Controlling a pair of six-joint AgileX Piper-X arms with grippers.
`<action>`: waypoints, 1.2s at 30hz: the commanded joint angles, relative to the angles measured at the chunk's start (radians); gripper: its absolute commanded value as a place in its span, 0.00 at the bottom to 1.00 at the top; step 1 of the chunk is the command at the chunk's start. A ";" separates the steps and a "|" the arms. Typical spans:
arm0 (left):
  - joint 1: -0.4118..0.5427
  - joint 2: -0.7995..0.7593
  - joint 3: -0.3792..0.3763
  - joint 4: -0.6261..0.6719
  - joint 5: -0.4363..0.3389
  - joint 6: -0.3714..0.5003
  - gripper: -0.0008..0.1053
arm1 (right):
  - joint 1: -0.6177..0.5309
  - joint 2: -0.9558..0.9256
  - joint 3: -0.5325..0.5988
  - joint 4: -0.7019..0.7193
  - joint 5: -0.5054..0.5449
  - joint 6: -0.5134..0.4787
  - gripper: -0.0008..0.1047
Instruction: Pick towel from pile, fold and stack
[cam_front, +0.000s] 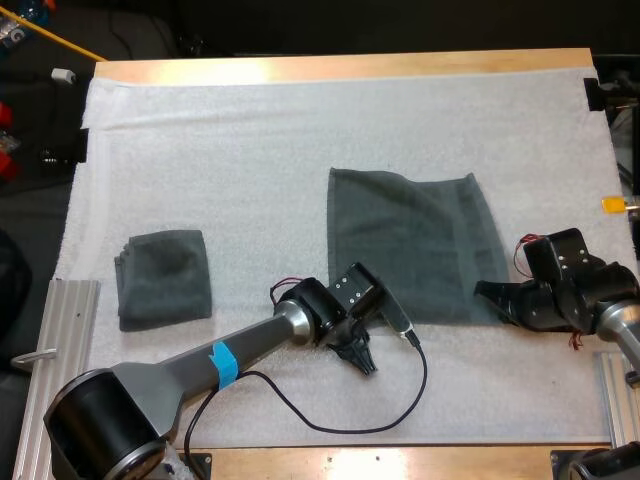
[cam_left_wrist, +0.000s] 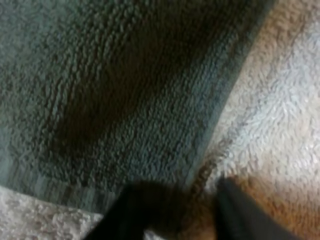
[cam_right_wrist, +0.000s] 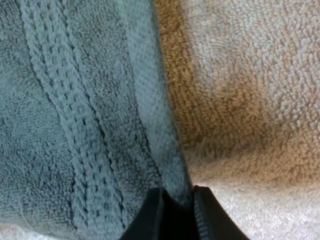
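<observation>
flat towel (cam_front: 410, 245) mid-right on mat (cam_front: 300, 130); our right gripper (cam_front: 487, 292) pinches its near right corner, our left gripper (cam_front: 362, 358) spread at its near left corner. folded towel (cam_front: 165, 278) well apart, left.

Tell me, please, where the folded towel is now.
In the high view, the folded towel lies on the left side of the white mat, well apart from the spread towel.

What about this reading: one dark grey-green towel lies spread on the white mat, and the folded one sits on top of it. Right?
No. The folded dark grey-green towel lies apart from the spread dark grey-green towel, to its left on the white mat; the high view shows it.
</observation>
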 joint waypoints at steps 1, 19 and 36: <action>-0.006 0.001 -0.007 -0.004 -0.020 -0.006 0.17 | 0.001 -0.008 0.000 0.023 -0.009 -0.011 0.01; -0.006 0.001 -0.007 -0.046 -0.038 -0.006 0.01 | 0.001 -0.008 0.000 0.023 -0.009 -0.011 0.01; -0.006 -0.214 -0.007 0.009 -0.104 0.004 0.01 | 0.001 -0.010 0.000 0.016 -0.009 -0.011 0.01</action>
